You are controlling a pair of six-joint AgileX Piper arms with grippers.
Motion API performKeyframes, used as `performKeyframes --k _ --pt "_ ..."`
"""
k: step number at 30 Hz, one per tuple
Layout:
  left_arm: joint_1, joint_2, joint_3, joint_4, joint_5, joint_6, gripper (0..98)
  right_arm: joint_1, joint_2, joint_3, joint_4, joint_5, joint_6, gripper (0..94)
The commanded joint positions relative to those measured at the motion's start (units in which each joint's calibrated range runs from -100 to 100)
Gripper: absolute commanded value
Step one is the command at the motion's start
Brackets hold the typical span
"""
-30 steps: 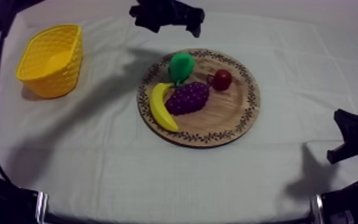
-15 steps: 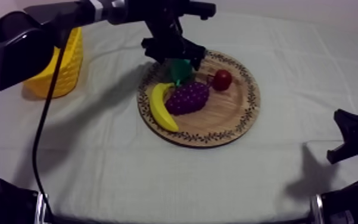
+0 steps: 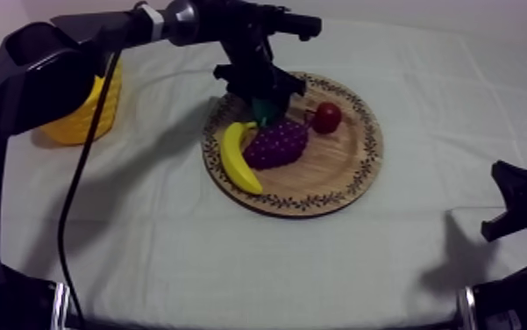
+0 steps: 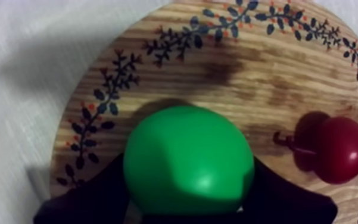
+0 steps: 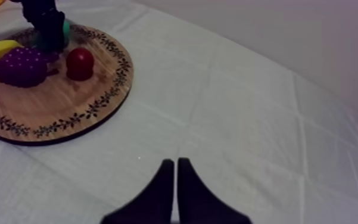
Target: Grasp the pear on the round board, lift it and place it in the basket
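The green pear (image 3: 266,110) (image 4: 187,149) lies at the back left of the round wooden board (image 3: 345,189) (image 4: 246,71). My left gripper (image 3: 262,91) (image 4: 188,170) has come down over it from the upper left, one black finger against each side of the pear, closing on it. The pear still rests on the wood. At the far left the yellow basket (image 3: 67,128) stands partly hidden behind my left arm. My right gripper (image 5: 176,164) is shut on nothing, low over the cloth at the right, away from the board (image 5: 68,113).
Also on the board are a banana (image 3: 236,160), a bunch of grapes (image 3: 277,145) and a small red fruit (image 3: 326,117) (image 4: 339,149) just right of the pear. My right arm (image 3: 521,206) rests at the table's right edge.
My left arm came down over the board and set its fingers round the pear. The right arm has not moved.
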Motion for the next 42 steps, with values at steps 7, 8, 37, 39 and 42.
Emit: performKeyframes --k 7,8,37,39,42 --pt "-0.68 -11.63 4.38 -2.83 2.53 1.04 50.3 -0.03 -0.01 -0.01 0.00 0.00 0.02 0.3" --pt "-0.94 -14.13 5.20 -3.50 3.25 1.31 50.5 -0.03 -0.01 -0.01 0.00 0.00 0.02 0.3" --pt "-24.47 -52.13 44.25 -10.31 2.00 0.20 61.3 -0.03 -0.01 -0.01 0.00 0.00 0.06 0.3" --pt "-25.50 -51.50 44.85 -10.30 1.58 -0.42 67.2 -0.03 -0.01 -0.01 0.00 0.00 0.06 0.3" --pt "-26.27 -50.58 44.91 -10.29 1.18 -1.31 80.6 -0.03 -0.01 -0.01 0.00 0.00 0.06 0.3"
